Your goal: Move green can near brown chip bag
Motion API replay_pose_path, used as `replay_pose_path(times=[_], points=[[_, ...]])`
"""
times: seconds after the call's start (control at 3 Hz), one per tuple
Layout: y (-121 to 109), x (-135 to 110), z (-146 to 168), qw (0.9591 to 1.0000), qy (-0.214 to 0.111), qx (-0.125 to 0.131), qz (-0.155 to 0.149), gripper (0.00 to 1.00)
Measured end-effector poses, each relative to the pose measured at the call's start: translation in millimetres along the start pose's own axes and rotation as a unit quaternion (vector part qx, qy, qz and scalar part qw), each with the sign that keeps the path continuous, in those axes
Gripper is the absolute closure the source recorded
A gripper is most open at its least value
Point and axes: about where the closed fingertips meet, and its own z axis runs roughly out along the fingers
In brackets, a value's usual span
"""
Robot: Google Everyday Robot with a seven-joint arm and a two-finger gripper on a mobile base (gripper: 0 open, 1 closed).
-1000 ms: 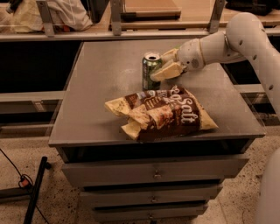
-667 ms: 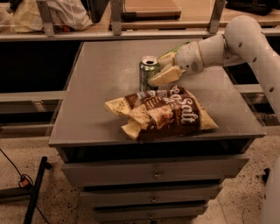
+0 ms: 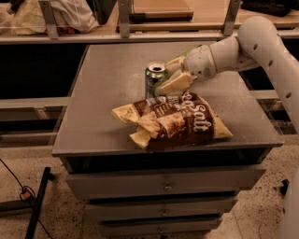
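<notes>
The green can [image 3: 154,80] has a silver top and stands upright on the grey table [image 3: 107,93], right behind the brown chip bag [image 3: 180,122]. The bag is large, crumpled and lettered "Salt", and it lies near the table's front edge. My gripper [image 3: 164,77] reaches in from the right on a white arm [image 3: 243,46]. Its pale fingers [image 3: 175,84] are opening at the can's right side. The can's lower part is hidden behind the bag's back edge.
The table top sits on a cabinet with drawers [image 3: 163,186]. A rail and shelf with a wooden board [image 3: 159,9] and a pale bundle [image 3: 32,16] run behind. A black stand leg [image 3: 37,205] and cable lie on the floor at the left.
My gripper has pushed the can a little to the left and towards the bag's back edge. The bag has not moved.
</notes>
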Motion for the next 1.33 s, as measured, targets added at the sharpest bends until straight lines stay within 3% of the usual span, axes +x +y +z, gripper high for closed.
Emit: replay_pose_path(times=[0.67, 1.0, 1.33], points=[[4, -5, -1, 0.9998, -0.004, -0.009, -0.017, 0.13], [3, -3, 8, 0.9996, 0.0, -0.02, -0.018, 0.0], [3, -1, 11, 0.9996, 0.001, -0.024, -0.018, 0.0]])
